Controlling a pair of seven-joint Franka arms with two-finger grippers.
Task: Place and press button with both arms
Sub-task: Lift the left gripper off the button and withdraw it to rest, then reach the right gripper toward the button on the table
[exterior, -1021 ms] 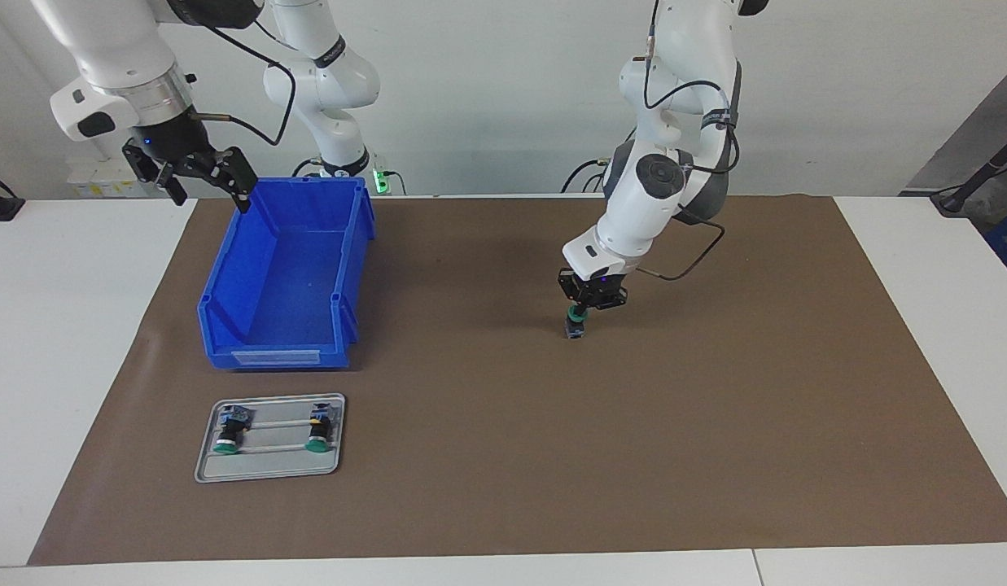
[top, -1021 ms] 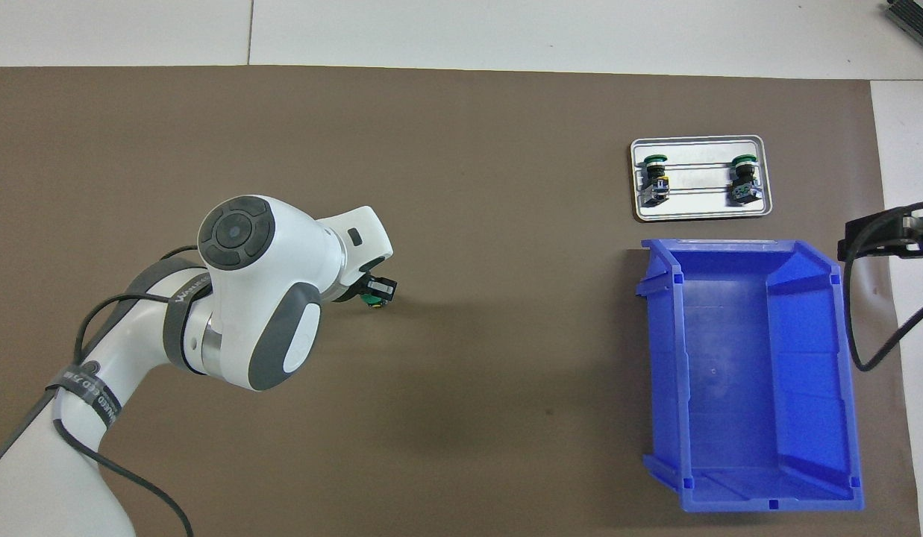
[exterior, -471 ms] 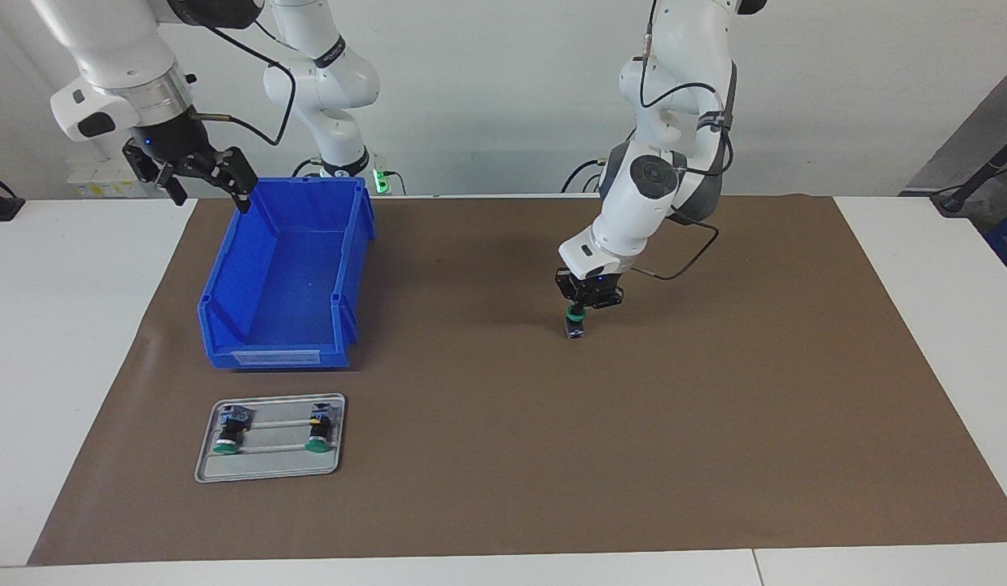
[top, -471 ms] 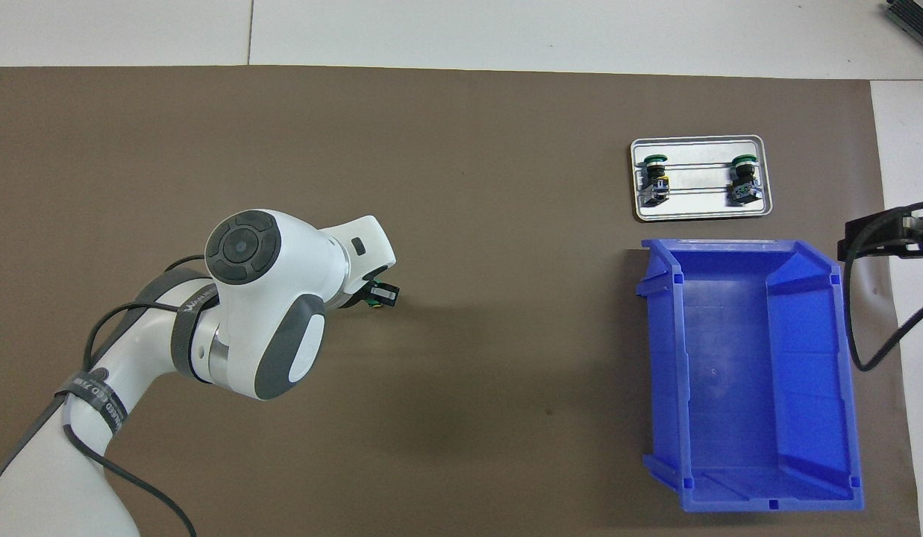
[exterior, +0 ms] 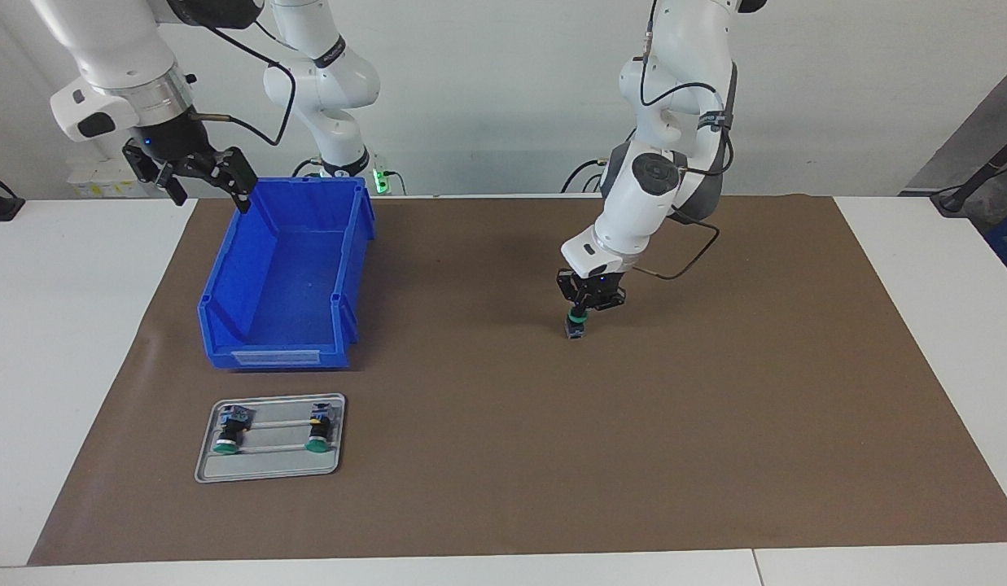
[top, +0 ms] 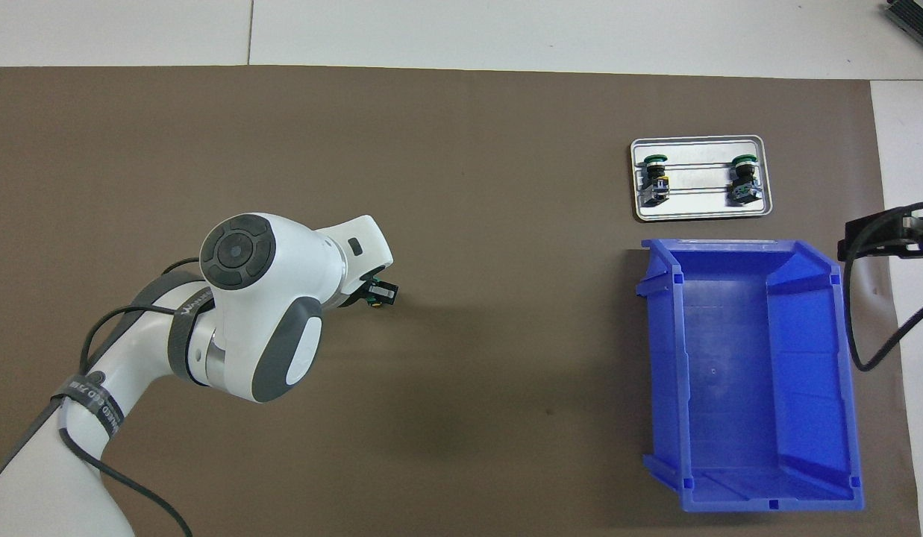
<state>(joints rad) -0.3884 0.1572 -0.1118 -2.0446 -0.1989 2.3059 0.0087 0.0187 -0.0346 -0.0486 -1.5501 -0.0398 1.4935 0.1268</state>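
The button (exterior: 574,327) stands upright on the brown mat (exterior: 715,423), green cap up and bluish-grey end down, near the middle of the table. My left gripper (exterior: 580,309) points straight down over it, its fingers together and their tips on the green cap. In the overhead view the left arm's wrist hides most of the button; only a bit of green (top: 371,302) shows by the left gripper (top: 381,293). My right gripper (exterior: 203,181) waits in the air, open and empty, by the end of the blue bin nearest the tray; its tip also shows in the overhead view (top: 890,240).
An empty blue bin (exterior: 226,346) sits toward the right arm's end. A metal tray (exterior: 267,468), farther from the robots than the bin, holds two more green-capped buttons: one with a yellow mark (exterior: 317,431) and one without (exterior: 229,433).
The left arm's wrist and elbow shifted slightly, down a little in the overhead view, while the gripper's tips stayed on the cap. The button and the right arm have not moved.
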